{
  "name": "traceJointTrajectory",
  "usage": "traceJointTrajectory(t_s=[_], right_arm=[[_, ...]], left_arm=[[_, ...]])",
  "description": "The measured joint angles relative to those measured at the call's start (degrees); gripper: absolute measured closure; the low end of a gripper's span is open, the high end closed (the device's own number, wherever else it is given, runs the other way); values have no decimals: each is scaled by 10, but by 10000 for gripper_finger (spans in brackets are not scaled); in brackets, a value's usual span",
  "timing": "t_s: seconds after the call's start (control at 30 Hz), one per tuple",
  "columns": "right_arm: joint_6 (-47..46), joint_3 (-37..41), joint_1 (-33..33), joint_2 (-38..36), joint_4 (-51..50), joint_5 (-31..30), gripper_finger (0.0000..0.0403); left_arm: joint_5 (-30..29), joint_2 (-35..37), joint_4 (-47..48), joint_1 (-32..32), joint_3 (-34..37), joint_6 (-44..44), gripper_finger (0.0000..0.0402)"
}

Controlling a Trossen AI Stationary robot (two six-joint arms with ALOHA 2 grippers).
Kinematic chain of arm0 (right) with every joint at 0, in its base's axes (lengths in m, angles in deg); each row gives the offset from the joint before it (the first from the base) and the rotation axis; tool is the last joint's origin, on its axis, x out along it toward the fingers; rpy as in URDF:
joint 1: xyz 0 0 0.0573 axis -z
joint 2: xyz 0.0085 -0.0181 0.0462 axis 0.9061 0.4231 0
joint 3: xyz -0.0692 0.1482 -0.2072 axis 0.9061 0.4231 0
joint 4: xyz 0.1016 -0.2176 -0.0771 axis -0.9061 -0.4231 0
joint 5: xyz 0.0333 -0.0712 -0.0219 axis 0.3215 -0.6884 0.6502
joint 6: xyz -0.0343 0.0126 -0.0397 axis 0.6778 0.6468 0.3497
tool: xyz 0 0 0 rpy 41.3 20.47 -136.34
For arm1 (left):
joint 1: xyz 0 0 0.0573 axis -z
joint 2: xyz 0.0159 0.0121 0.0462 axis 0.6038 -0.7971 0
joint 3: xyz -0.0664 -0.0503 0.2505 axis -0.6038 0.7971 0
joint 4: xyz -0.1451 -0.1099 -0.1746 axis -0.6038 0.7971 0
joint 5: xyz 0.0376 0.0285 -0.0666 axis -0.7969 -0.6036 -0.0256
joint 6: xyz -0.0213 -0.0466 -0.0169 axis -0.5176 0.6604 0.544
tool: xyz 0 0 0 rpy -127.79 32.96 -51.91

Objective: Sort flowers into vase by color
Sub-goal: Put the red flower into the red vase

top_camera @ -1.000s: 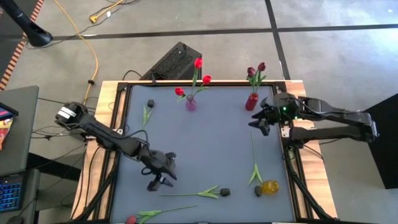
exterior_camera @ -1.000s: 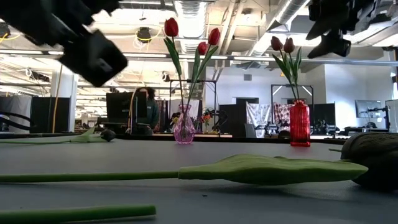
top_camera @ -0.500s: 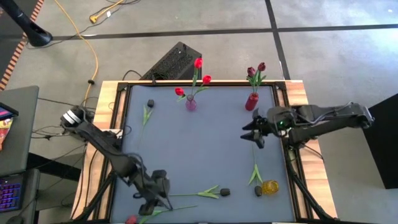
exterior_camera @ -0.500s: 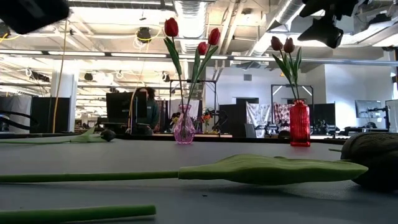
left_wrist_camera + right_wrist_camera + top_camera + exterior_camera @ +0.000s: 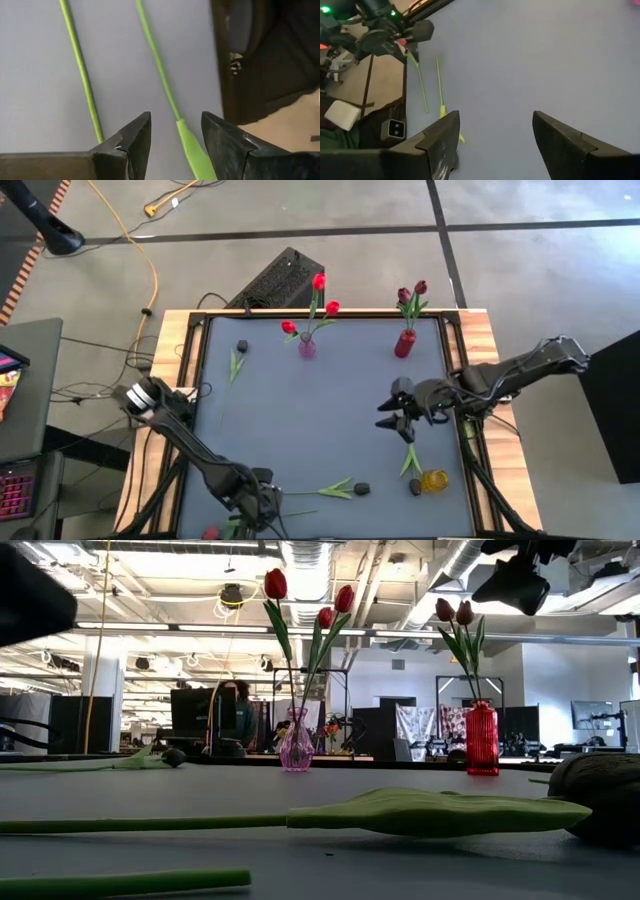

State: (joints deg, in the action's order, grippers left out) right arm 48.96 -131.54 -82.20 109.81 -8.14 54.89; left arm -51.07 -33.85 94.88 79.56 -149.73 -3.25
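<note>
Several loose tulips lie on the grey table (image 5: 320, 410): one with a dark head (image 5: 241, 347) near the far left corner, a red-headed one (image 5: 211, 532) at the near edge, another with a dark head (image 5: 362, 489) just beyond it. The left gripper (image 5: 268, 512) hangs over these near stems, fingers parted, a green stem (image 5: 159, 65) between them, not clasped. Three bright red tulips stand in the pink vase (image 5: 307, 348), two maroon ones in the red vase (image 5: 404, 343). The right gripper (image 5: 392, 416) hovers mid-right, wide open, empty, above a long-stemmed tulip (image 5: 411, 458) beside a yellow vase (image 5: 434, 480).
</note>
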Motion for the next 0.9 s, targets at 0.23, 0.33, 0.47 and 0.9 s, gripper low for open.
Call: traceJointTrajectory(t_s=[0.23,0.33,0.47,0.9], right_arm=[[-8,0,-29,22,15,0,125],[-8,0,-37,23,14,-1,125],[-8,0,-43,23,14,-14,125],[-7,0,-40,23,15,-16,125]], left_arm=[[26,-35,-18,3,0,25,239],[2,-35,-27,8,-1,21,239],[-33,-41,-32,16,-1,10,239],[-18,-97,-39,27,-14,9,306]])
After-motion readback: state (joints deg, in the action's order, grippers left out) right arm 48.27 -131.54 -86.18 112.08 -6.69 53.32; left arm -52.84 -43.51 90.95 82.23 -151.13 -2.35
